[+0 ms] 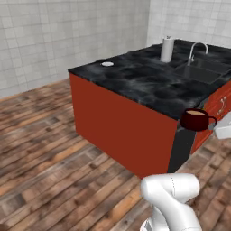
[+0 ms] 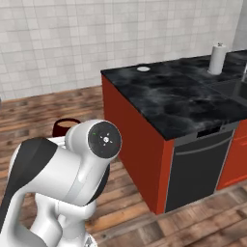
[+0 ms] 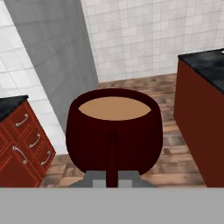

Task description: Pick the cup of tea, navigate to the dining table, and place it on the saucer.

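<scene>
One island worktop (image 1: 149,83) stands on the wood floor (image 1: 49,149), with a black marbled top and red sides. One sink (image 1: 200,72) with one faucet (image 1: 197,48) is set into its far right part, seen from the left base view. One dark appliance front (image 2: 198,166) sits in the island's near end; the right base view shows it whole, while the left base view shows it as a narrow dark strip. One white paper-towel roll (image 1: 167,49) stands upright near the worktop's far edge, beside the sink. One saucer (image 1: 107,64) lies flat near the worktop's far left corner, well apart from the roll; it shows in both base views.

One cup (image 1: 195,120), dark red and holding light brown tea, is off the worktop, in the air beside the island's near right corner in the left base view, upright, its handle pointing right. In the right base view its rim (image 2: 66,125) peeks out behind the arm's white joint. The hand view shows the cup (image 3: 114,131) close up, its handle facing the camera and running down to the gripper (image 3: 112,180), whose grey fingers (image 3: 92,179) sit on either side of the handle, clamped on it.

The hand view alone shows a red drawer cabinet (image 3: 24,148) with four metal handles under a second black top.

No writing or brand can be read anywhere.
</scene>
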{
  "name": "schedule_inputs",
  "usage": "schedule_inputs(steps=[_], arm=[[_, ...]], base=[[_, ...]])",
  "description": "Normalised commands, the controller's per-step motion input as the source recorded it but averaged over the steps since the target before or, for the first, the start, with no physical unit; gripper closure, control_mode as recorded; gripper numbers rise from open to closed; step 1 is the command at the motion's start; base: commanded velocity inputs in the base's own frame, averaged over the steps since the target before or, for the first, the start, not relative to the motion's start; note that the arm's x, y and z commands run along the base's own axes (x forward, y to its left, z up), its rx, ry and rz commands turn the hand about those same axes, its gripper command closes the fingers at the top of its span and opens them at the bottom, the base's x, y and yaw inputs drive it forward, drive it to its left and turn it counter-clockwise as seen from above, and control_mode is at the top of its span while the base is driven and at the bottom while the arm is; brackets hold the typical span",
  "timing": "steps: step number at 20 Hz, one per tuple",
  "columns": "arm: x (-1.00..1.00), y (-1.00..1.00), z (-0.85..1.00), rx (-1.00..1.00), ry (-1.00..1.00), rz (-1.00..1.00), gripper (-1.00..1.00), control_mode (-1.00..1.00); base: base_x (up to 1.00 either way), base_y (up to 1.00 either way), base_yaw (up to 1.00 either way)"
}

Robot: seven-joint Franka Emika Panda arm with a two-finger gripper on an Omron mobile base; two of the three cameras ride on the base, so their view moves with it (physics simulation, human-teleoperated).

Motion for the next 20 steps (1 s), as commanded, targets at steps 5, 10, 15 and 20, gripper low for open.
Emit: schedule_inputs(steps=[5, 10, 15, 20], arm=[[0.00, 0.00, 0.00, 0.00, 0.00, 0.00, 1.00, 1.00], [0.00, 0.00, 0.00, 0.00, 0.00, 0.00, 1.00, 1.00], [0.00, 0.00, 0.00, 0.00, 0.00, 0.00, 1.00, 1.00], [0.00, 0.00, 0.00, 0.00, 0.00, 0.00, 1.00, 1.00]], base=[[1.00, 1.00, -0.12], [1.00, 1.00, -0.07], [1.00, 1.00, -0.07], [1.00, 1.00, -0.09]])
